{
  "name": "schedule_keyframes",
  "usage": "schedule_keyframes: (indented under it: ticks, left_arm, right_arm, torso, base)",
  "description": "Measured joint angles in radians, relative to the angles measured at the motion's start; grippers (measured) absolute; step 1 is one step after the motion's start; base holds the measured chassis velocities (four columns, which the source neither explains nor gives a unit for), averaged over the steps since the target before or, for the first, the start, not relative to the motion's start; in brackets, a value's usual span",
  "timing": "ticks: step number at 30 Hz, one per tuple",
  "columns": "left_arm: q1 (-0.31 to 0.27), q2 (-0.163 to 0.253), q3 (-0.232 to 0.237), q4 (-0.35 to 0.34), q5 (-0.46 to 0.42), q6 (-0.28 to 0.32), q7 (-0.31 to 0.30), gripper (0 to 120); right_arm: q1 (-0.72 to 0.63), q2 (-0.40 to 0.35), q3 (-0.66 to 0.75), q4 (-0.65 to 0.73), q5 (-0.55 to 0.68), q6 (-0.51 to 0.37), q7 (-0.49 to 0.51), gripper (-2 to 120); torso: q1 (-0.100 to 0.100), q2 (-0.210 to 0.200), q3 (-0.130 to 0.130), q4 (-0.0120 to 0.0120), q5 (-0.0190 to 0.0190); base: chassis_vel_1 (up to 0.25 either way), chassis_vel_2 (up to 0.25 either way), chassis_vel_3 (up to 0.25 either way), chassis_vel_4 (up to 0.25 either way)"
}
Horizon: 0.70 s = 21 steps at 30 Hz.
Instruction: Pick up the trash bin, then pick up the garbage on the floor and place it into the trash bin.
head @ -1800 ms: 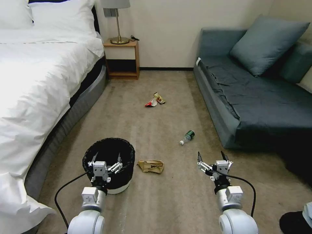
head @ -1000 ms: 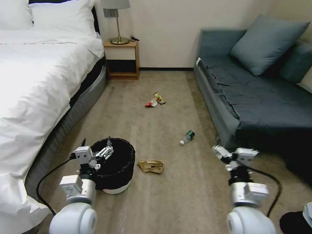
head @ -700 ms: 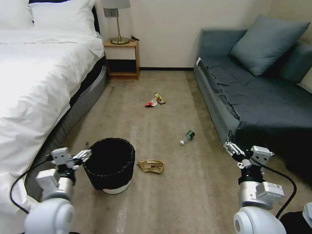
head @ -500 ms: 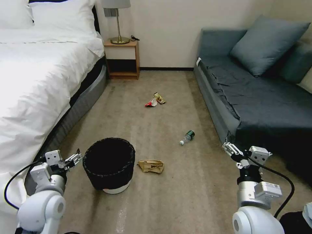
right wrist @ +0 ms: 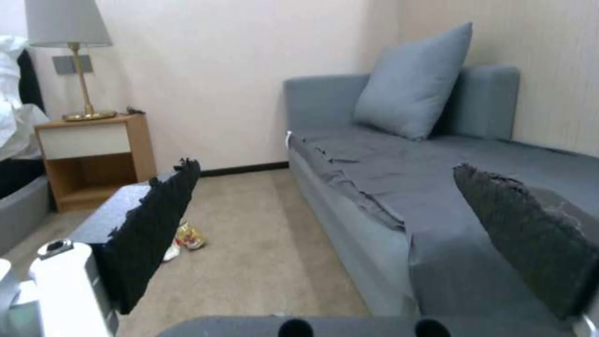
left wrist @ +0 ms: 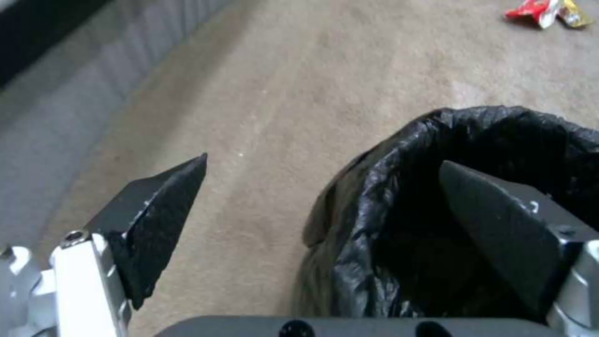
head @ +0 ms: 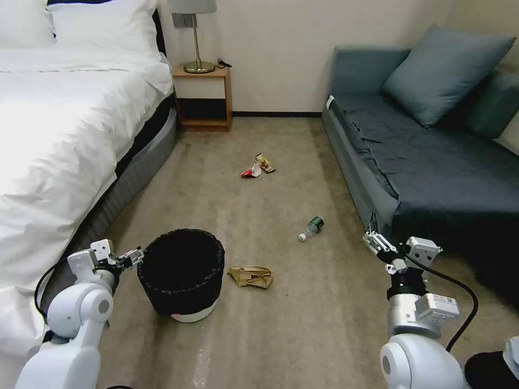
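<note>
We are holding our left tool (head: pixel 132 257) wide open at the left rim of the bin (head: pixel 182 273), one finger (left wrist: pixel 499 229) over the black liner and the other (left wrist: pixel 159 220) outside it, over the carpet. The bin is standing on the floor near the bed (head: pixel 59 140). Our right tool (head: pixel 373 237), also open, is hanging by the sofa (head: pixel 432 162). The paper bag (head: pixel 251 276) is lying just right of the bin, the bottle (head: pixel 312 228) farther off, the wrappers (head: pixel 258 165) farthest (mid-floor).
</note>
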Motion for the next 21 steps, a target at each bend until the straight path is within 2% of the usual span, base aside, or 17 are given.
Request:
schedule_keyframes:
  ticks: [2,6,10,21]
  left_arm:
    - [-0.011,0.003,0.009,0.017,-0.006,0.003,-0.001,100]
    - [-0.054,0.016,0.066,0.090,-0.040,0.008,-0.019,100]
    - [-0.074,0.024,0.097,0.120,-0.070,0.009,-0.039,100]
    - [-0.088,0.034,0.130,0.152,-0.097,0.007,-0.069,99]
  right_arm:
    - [0.002,0.000,0.000,-0.002,0.000,0.000,0.000,100]
    - [0.011,0.000,-0.002,-0.006,-0.001,-0.002,-0.001,100]
    - [0.014,0.003,0.001,-0.006,-0.001,-0.003,-0.001,100]
    - [0.016,0.001,0.007,-0.006,-0.002,-0.002,-0.001,100]
  torso:
    - [0.000,0.000,0.000,0.0000,0.0001]
    - [0.000,0.000,0.000,0.0000,0.0000]
    - [0.000,0.000,0.000,0.0000,0.0000]
    - [0.000,0.000,0.000,0.0000,0.0000]
  base:
    - [0.000,0.000,0.000,0.000]
    - [0.000,0.000,0.000,0.000]
    - [0.000,0.000,0.000,0.000]
    - [0.000,0.000,0.000,0.000]
